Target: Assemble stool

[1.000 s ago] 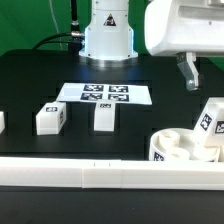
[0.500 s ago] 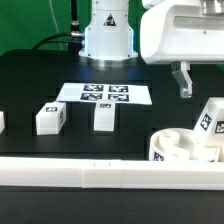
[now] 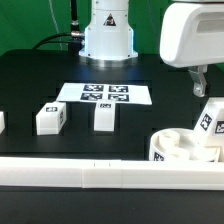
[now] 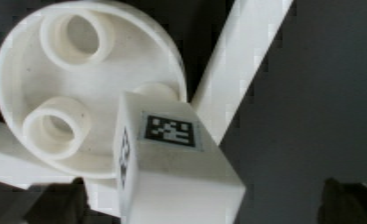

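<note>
The stool's round white seat [image 3: 176, 148] lies at the exterior view's right, against the front rail. One tagged white leg [image 3: 209, 121] stands upright and slightly tilted in the seat. My gripper [image 3: 201, 84] hangs just above that leg, open and holding nothing. In the wrist view the leg [image 4: 169, 152] rises from the seat [image 4: 82, 85], which shows two round sockets, and my dark fingertips [image 4: 55, 206] sit on either side of the leg without touching it. Two more legs [image 3: 50, 118] [image 3: 103, 119] lie on the black table, and another pokes in at the left edge [image 3: 2, 121].
The marker board [image 3: 105, 93] lies flat in the middle, in front of the robot's base [image 3: 108, 35]. A long white border rail [image 3: 90, 176] runs along the table's front and shows as a slanted white bar [image 4: 251, 55] in the wrist view.
The arm has moved toward the exterior view's right, and the gripper now hangs over the upright leg. The jaws stay open. No part has moved.
</note>
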Controlling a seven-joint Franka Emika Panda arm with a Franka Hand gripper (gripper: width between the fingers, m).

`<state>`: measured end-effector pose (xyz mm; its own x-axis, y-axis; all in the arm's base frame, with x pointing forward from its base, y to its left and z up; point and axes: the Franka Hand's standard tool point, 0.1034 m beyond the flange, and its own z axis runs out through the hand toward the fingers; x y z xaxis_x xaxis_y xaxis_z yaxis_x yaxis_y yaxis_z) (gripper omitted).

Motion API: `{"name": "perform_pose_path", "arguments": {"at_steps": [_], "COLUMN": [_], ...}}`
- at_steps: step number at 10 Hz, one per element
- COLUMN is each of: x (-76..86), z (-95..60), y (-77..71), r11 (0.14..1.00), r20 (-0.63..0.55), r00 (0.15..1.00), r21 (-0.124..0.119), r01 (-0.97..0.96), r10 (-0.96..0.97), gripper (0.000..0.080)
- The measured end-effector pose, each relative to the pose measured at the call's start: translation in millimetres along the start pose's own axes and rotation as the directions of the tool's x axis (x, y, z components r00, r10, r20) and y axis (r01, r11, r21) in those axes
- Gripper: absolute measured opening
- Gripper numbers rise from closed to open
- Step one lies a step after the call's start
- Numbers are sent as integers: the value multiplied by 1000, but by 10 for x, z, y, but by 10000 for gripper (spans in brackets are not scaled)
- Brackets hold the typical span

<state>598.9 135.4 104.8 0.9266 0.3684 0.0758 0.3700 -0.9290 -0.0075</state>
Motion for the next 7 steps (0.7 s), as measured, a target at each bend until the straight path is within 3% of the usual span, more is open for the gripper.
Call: {"name": "perform_pose_path", "arguments": {"at_steps": [2,7], "x": [-4,59], "z": [13,57], "y": [15,114], "r11": [999,917], "r20": [-1,10], "r00": [999,917], "r21": [-2,-13], "r01": [35,399], "r10": [-35,-398], "gripper": [649,649]}}
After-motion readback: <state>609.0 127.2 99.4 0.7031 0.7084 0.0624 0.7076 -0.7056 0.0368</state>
